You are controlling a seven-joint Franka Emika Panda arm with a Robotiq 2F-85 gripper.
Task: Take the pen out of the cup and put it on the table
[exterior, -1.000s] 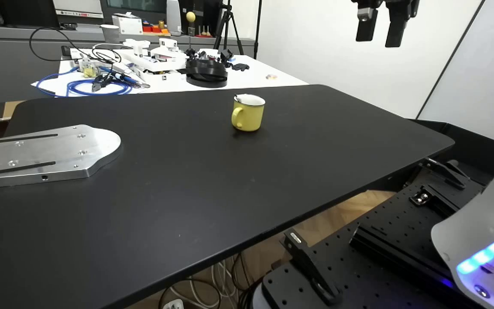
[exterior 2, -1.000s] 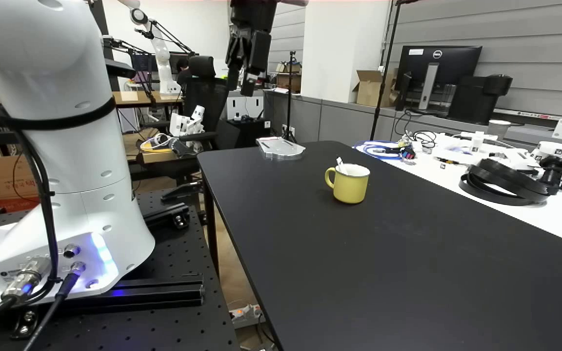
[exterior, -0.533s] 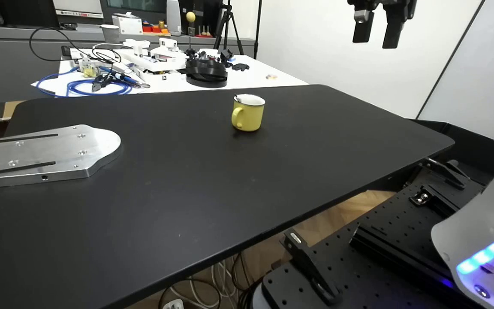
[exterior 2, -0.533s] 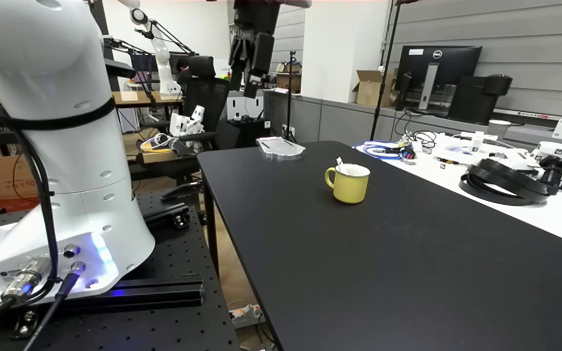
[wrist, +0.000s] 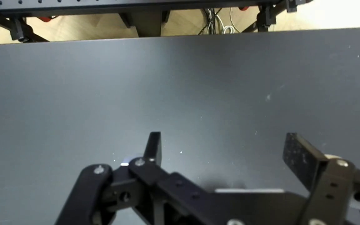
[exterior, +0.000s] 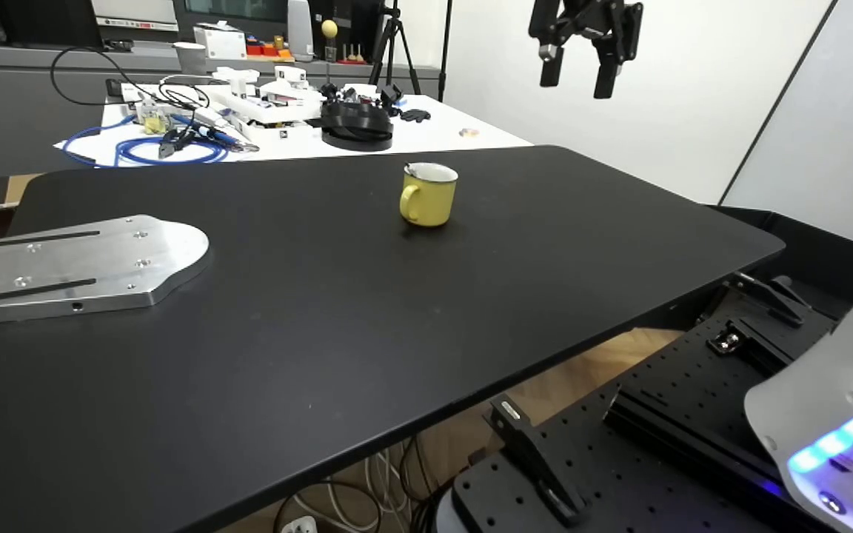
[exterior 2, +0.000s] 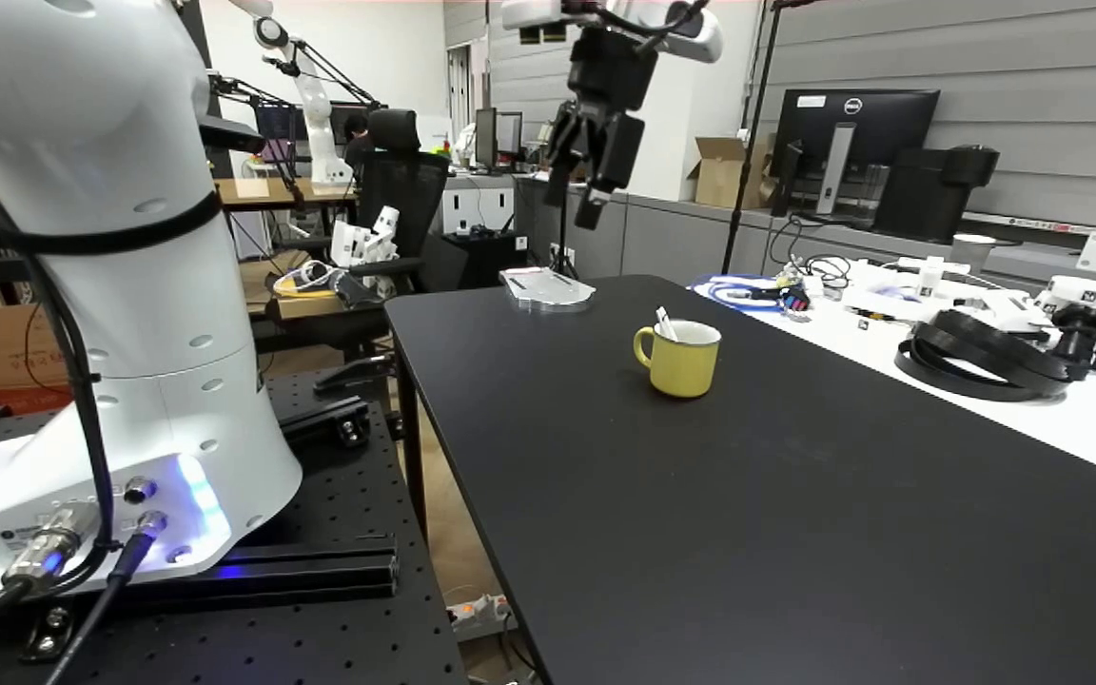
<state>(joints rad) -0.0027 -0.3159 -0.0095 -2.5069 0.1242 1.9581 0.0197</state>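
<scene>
The yellow cup [exterior: 429,201] stands upright on the black table [exterior: 338,318], and also shows in an exterior view [exterior 2: 684,366]. The pen leans inside it against the rim on the handle side. Its pale end [exterior 2: 666,324] sticks out above the rim; elsewhere only a small dark tip [exterior: 410,170] shows. The rest of the pen is hidden in the cup. My gripper [exterior: 577,86] hangs open and empty, well above the table and apart from the cup. In the wrist view the fingers [wrist: 222,140] are wide apart over bare tabletop; the cup is not recognisable there.
A silver metal plate [exterior: 86,259] lies at one end of the table, also in an exterior view [exterior 2: 548,287]. A white table [exterior 2: 986,409] with cables and parts stands alongside. The robot's base [exterior 2: 148,409] stands on a perforated black platform across a gap.
My gripper has moved out over the table and lower, leftward in one exterior picture and rightward in the other, nearer the cup. It stays open. The cup and pen have not moved.
</scene>
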